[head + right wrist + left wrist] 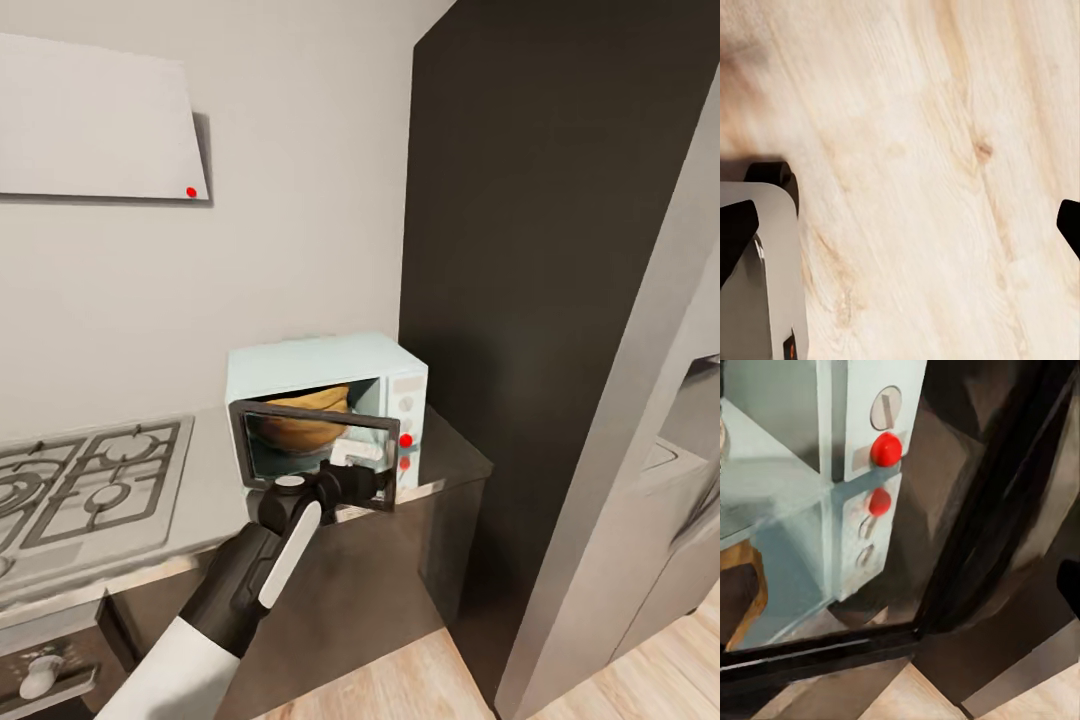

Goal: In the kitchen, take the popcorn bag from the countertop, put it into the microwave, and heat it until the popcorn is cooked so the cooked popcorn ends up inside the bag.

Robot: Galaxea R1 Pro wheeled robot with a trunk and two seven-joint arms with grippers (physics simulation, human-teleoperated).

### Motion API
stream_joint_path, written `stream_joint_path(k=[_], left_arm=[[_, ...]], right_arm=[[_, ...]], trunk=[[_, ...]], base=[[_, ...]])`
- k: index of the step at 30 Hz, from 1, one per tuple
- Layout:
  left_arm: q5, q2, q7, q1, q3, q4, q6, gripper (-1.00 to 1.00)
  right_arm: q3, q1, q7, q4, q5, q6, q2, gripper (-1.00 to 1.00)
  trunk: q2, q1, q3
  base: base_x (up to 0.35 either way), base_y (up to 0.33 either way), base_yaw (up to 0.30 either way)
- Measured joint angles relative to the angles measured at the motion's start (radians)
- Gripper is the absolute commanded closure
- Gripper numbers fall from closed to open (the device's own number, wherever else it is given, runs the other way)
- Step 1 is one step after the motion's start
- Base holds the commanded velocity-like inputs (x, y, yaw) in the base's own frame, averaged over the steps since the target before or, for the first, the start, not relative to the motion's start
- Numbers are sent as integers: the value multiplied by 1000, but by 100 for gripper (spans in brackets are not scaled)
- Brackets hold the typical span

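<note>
left end effector [362,478]: at door, grip unclear | microwave [330,362]: holds popcorn bag [305,418]

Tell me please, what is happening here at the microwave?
The robot's left gripper is at the dark-framed door of the pale-blue microwave on the countertop. The door is partly open, and the mustard-tan popcorn bag already sits inside. Whether the gripper is gripping the door cannot be told. The right gripper hangs open above the pale wood floor. It looks like the door is being handled before heating.
</note>
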Motion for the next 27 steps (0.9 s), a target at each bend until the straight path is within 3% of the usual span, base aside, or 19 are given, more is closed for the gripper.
stream_joint_path(k=[8,27], left_arm=[[0,0,0,0,0,0,-49,-100],[4,0,-1,0,-1,0,-51,-100]], right_arm=[[0,0,-2,0,0,0,0,-100],[0,0,0,0,1,1,0,-100]], trunk=[[0,0,0],[0,0,0]], base=[[243,0,0],[207,0,0]])
